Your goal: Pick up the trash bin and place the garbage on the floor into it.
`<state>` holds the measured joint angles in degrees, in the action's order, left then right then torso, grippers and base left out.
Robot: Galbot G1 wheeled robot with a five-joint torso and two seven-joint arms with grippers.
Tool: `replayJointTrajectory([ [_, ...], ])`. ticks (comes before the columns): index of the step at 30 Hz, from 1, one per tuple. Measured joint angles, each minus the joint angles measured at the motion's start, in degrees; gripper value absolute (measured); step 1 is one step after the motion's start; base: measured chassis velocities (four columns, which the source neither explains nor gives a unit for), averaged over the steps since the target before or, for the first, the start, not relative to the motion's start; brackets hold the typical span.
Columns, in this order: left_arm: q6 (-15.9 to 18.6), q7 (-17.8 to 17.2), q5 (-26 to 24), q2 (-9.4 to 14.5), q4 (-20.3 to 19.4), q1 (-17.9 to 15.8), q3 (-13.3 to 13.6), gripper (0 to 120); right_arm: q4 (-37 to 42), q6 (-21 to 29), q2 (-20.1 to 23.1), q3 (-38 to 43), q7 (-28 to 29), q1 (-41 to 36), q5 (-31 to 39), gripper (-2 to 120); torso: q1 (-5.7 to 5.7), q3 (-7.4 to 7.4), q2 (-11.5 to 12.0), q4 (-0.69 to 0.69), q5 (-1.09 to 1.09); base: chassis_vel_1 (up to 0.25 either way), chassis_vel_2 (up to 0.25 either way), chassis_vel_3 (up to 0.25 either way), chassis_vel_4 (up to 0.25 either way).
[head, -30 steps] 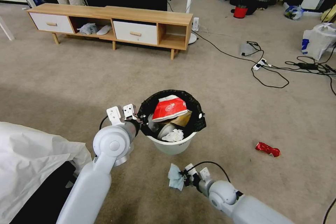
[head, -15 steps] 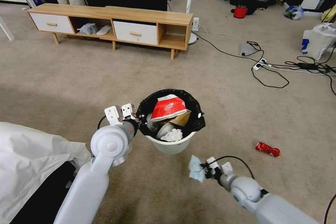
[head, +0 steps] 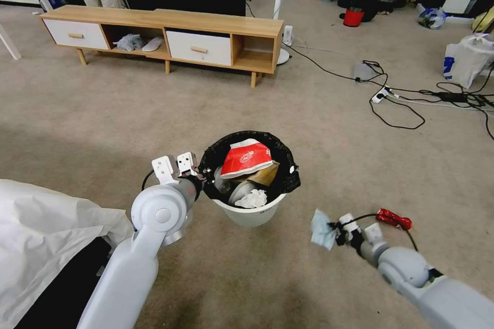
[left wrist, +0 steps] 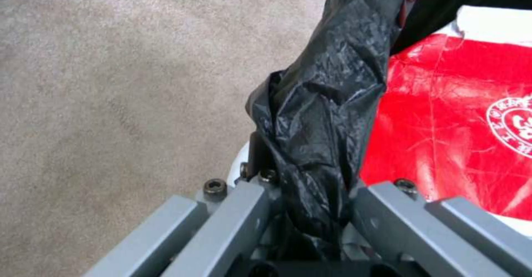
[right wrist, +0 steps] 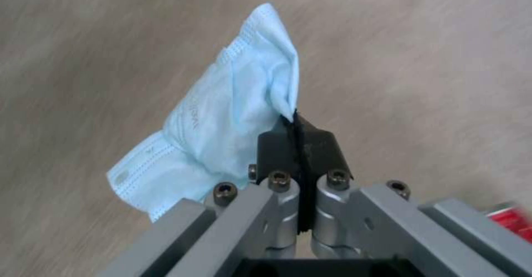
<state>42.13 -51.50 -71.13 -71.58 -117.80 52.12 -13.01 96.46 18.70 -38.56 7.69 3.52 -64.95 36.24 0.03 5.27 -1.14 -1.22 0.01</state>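
Note:
The white trash bin (head: 251, 214) with a black bag over its rim (left wrist: 321, 115) hangs above the carpet. My left gripper (head: 203, 181) is shut on its near-left rim. Inside lie a red-white packet (head: 247, 158) (left wrist: 460, 119), a brown paper bag (head: 265, 175) and a crumpled white tissue (head: 253, 199). My right gripper (head: 335, 234) (right wrist: 296, 138) is shut on a light blue mask (head: 322, 229) (right wrist: 222, 123), held in the air to the right of the bin and lower in the head view. A red can (head: 393, 218) lies on the carpet just beyond the right wrist.
A wooden TV bench (head: 164, 38) stands across the far carpet. Black cables and a power strip (head: 383, 95) trail over the floor at the right, near a white plastic bag (head: 468, 59). A white sheet (head: 46, 236) covers something at my near left.
My right arm has swung to the right with the mask, from in front of the bin to its right side, near the red can. The left arm and bin have barely moved.

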Motion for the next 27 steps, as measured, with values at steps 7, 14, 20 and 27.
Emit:
replayJointTrajectory([
  [7,0.00,-0.11,-0.42,0.12,0.57,-0.69,0.36,2,4.95,6.58,1.07,6.62,5.01,2.44,4.32,0,0.00,0.00,0.00,0.00,0.00,0.000,0.000,0.000,0.000],
  [14,0.00,-0.44,-0.65,0.40,0.69,-1.00,0.48,2,11.19,16.33,0.41,11.88,10.14,6.04,11.81,0,0.00,0.00,0.00,0.00,-0.01,0.000,0.000,0.000,0.000],
  [20,0.00,-0.47,-0.62,0.69,0.87,-0.77,0.40,2,16.67,22.99,1.14,17.20,12.26,7.97,18.25,0,0.00,0.00,0.00,0.00,0.00,0.000,0.000,0.000,0.000],
  [27,0.00,-0.42,-0.14,0.42,1.52,-0.87,1.00,2,21.99,23.94,2.77,21.87,12.67,9.64,21.62,0,0.00,0.00,0.00,-0.01,-0.01,0.000,0.000,0.000,0.000],
])
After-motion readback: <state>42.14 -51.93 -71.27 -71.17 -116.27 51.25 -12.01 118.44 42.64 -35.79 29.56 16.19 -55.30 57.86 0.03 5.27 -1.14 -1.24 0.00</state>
